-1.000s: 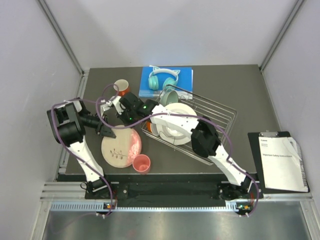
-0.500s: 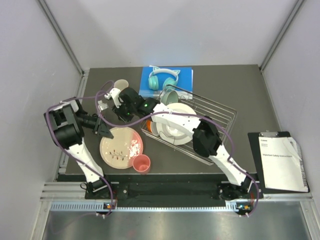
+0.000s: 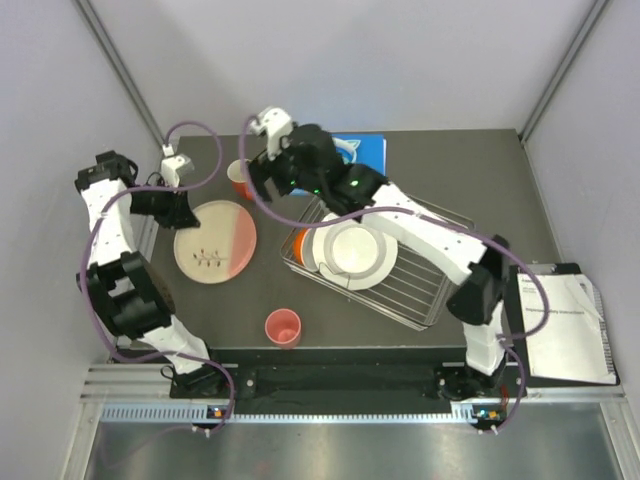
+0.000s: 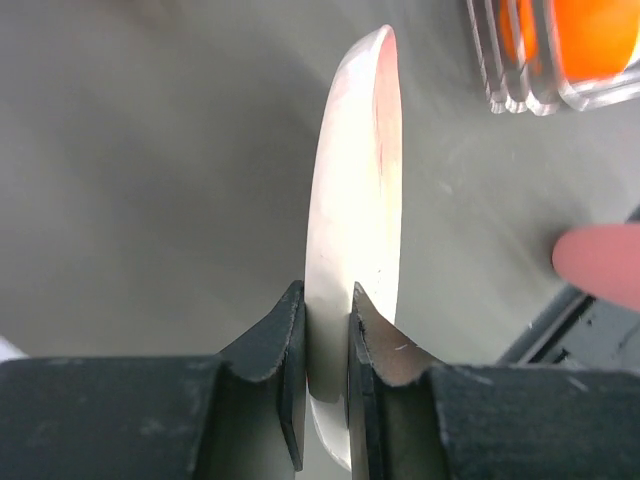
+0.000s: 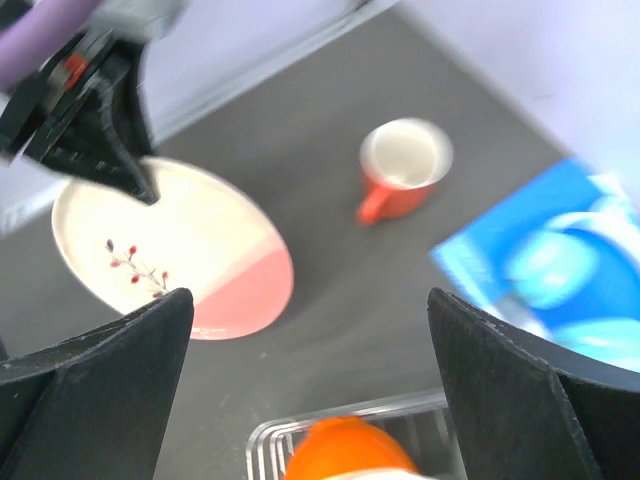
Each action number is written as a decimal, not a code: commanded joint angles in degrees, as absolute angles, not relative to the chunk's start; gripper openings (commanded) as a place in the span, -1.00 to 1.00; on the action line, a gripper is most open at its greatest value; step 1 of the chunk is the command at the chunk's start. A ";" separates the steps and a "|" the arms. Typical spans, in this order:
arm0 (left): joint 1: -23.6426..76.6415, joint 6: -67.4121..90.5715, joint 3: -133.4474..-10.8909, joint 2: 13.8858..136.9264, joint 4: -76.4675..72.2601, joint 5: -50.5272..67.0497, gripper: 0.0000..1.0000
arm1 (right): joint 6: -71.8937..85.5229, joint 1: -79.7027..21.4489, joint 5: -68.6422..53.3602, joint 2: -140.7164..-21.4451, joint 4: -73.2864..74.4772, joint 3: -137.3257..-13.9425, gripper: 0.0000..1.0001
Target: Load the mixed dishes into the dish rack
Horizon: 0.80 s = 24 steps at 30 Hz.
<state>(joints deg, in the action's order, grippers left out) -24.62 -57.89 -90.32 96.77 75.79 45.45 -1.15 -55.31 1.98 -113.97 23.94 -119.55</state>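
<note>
My left gripper (image 4: 327, 340) is shut on the rim of the large pink-and-cream plate (image 4: 350, 200), which shows edge-on between its fingers. From above, the plate (image 3: 215, 243) lies tilted at the left of the table, with the left gripper (image 3: 185, 212) at its far left edge. My right gripper (image 5: 310, 400) is wide open and holds nothing. It hangs over the table between the plate (image 5: 170, 250) and the dish rack (image 5: 330, 440). An orange cup (image 3: 240, 178) stands upright near the right gripper (image 3: 266, 188). White plates (image 3: 350, 250) stand in the dish rack (image 3: 440, 240). A coral pink cup (image 3: 283, 327) sits near the front.
A blue book (image 3: 365, 150) lies at the back, partly hidden by the right arm. An orange item (image 3: 297, 243) sits in the rack's left corner. A clipboard (image 3: 560, 320) lies off the table's right edge. Grey walls close in both sides.
The left gripper shut on the plate's rim and carried it left and toward the back. The right gripper opened wide and rose away from the plate.
</note>
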 commanded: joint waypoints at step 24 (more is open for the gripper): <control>5.97 -6.33 -111.34 88.48 29.79 63.98 -1.00 | 22.41 -12.39 15.91 -103.97 33.93 -91.84 0.99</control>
<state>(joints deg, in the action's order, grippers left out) 1.21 -14.90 -108.38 87.07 49.65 58.30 22.15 -12.32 15.31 -102.00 32.71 -89.65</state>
